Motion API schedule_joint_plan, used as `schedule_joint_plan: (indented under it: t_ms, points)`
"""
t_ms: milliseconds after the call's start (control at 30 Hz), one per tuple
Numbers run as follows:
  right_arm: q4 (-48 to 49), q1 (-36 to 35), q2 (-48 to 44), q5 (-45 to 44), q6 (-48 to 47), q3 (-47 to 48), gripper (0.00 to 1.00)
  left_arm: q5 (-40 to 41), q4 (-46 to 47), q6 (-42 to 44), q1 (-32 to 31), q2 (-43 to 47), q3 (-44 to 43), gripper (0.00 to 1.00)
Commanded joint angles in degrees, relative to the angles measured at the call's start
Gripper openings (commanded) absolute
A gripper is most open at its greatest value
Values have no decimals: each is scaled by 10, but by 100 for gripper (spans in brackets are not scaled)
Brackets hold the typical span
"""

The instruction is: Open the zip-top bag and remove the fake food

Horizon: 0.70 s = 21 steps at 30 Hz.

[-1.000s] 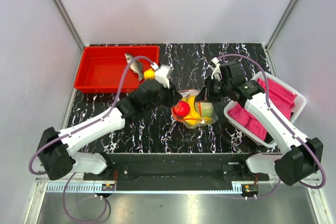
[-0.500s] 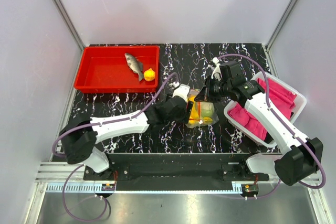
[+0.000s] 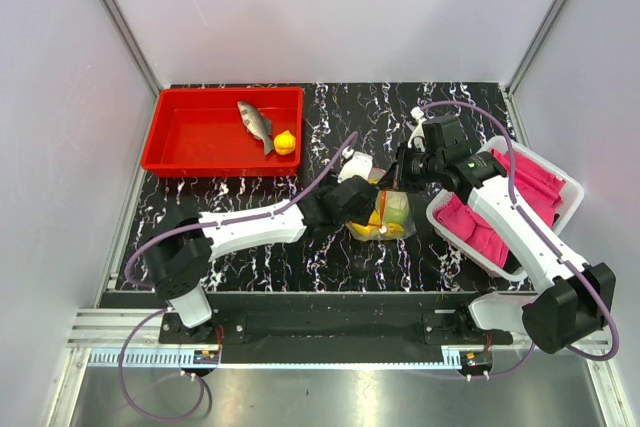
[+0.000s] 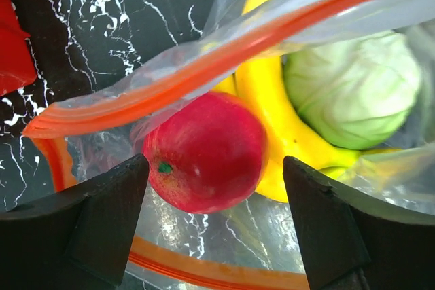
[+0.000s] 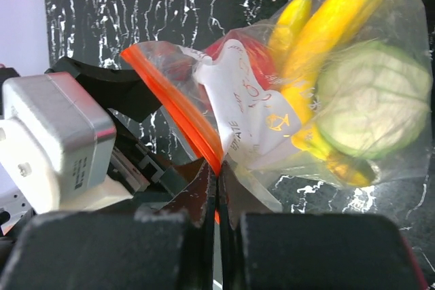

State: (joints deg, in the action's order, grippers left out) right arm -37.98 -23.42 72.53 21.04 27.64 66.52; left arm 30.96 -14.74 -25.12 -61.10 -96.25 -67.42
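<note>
Emptying under way: lined up on the red fruit [image 4: 207,151].

Had the fish [image 3: 255,122] and small yellow fruit [image 3: 285,142] lying in the red tray [image 3: 180,147] at far left. Held the left pincer [image 4: 214,174] spread wide at the mouth of the bag [image 5: 251,120], mid-bench [image 3: 340,107], one finger either side of the red fruit, not yet gripping; banana [image 4: 272,106] and green piece [image 4: 353,89] alongside inside. Pinched the bag's orange strip [image 5: 170,100] with the right pincer [image 5: 217,174], pressed together, propping the mouth up. Next, likely: needed to ease in, close on the round, slippery fruit clear of the film, then lift out towards the tray.
</note>
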Motion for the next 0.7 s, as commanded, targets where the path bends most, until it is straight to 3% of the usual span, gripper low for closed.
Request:
schedule_joint_plan:
  t_ms: [0,167,300,400,433,667]
  points:
    - [22,-9,-11,44,6,10,0,20,-7,3,-4,-32,-25,86]
    - [22,-9,-10,37,0,6,0,26,1,1,-4,-46,-22,85]
    - [23,-9,-10,43,2,5,0,22,11,4,-4,-47,-22,79]
    - [23,-9,-9,38,-1,7,0,18,17,10,-4,-43,-22,60]
    - [23,-9,-11,42,2,7,0,13,18,12,-4,-37,-22,48]
    - [23,-9,-13,37,-1,1,0,-5,16,23,-9,5,-15,15]
